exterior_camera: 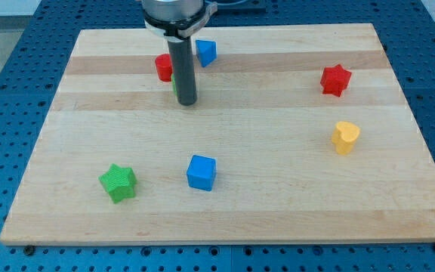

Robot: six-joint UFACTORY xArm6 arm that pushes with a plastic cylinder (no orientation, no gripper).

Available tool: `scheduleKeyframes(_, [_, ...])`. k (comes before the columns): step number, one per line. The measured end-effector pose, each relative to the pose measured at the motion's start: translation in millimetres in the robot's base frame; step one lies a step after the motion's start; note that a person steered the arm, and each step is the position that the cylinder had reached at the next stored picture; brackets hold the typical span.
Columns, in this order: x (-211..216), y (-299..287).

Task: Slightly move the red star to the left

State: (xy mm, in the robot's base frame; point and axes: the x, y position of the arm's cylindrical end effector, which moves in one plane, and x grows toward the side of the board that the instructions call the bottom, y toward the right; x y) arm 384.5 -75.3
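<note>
The red star (336, 79) lies near the view's right edge of the wooden board, in its upper part. My tip (186, 102) is far to its left, near the top middle of the board. The rod stands just right of a red block (163, 67) and below-left of a small blue block (205, 52). A sliver of green (175, 85) shows at the rod's left edge, mostly hidden behind it.
A yellow heart (345, 137) lies below the red star. A blue cube (202, 172) sits at lower middle and a green star (118, 183) at lower left. The board (278, 204) rests on a blue perforated table.
</note>
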Motion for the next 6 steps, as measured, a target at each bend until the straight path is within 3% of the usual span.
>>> scheduleKeyframes(2, [-2.9, -11.9])
scheduleKeyframes(4, [-16.6, 164.3])
scheduleKeyframes(5, [-9.1, 167.2])
scheduleKeyframes(6, [29.4, 193.7])
